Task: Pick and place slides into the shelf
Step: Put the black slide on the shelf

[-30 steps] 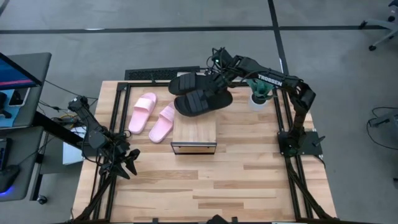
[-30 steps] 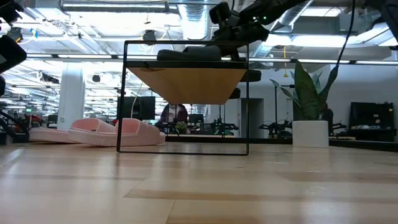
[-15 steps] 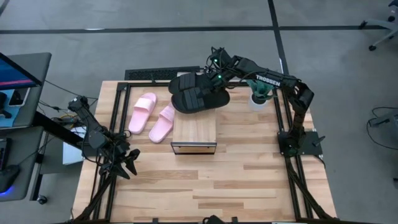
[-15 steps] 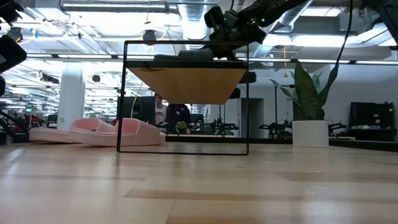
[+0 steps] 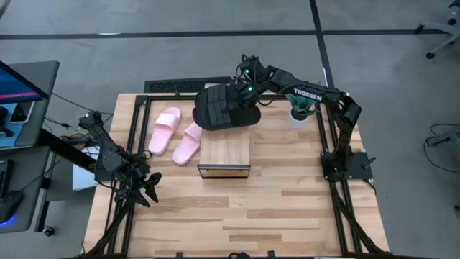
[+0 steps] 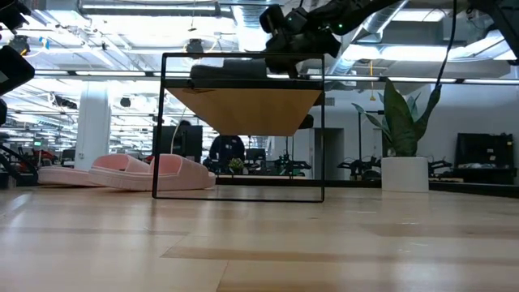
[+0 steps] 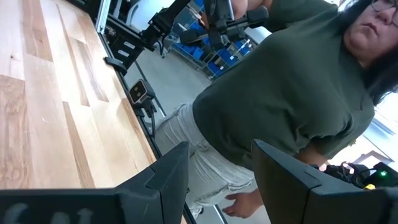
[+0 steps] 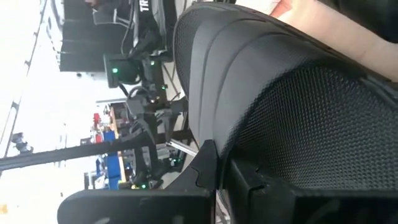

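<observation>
Your right claw (image 5: 244,90) is at the far side of the table (image 5: 287,208), pinching a black slide (image 5: 224,115) near the middle of its far edge. From the claw, this slide stretches away to both left and right, its long axis running roughly left to right, crosswise to the shelf (image 5: 224,155). The shelf plank runs near to far, and the slide lies over its far end, overhanging on both sides. A second black slide (image 5: 214,96) lies just beyond, touching or nearly touching the first. The coming move, you may judge, turns on this: the shelf lies beneath the claw, so the slide has to settle downward.

The pink slides (image 5: 176,135) lie side by side on the table, left of the shelf, between it and the left arm. Your left claw (image 5: 147,188) hangs spread and empty at the near left, well apart from everything; it is the nearer arm to the pink pair.

The high view shows the layout but not height. The low view shows the black slide (image 6: 231,70) level with the shelf top (image 6: 243,109), though whether it rests there is unclear. The right half of the right wrist view is mostly filled by the textured black slide (image 8: 298,124) held against a finger (image 8: 205,168). The left wrist view shows a person (image 7: 280,99) beyond the table edge.
</observation>
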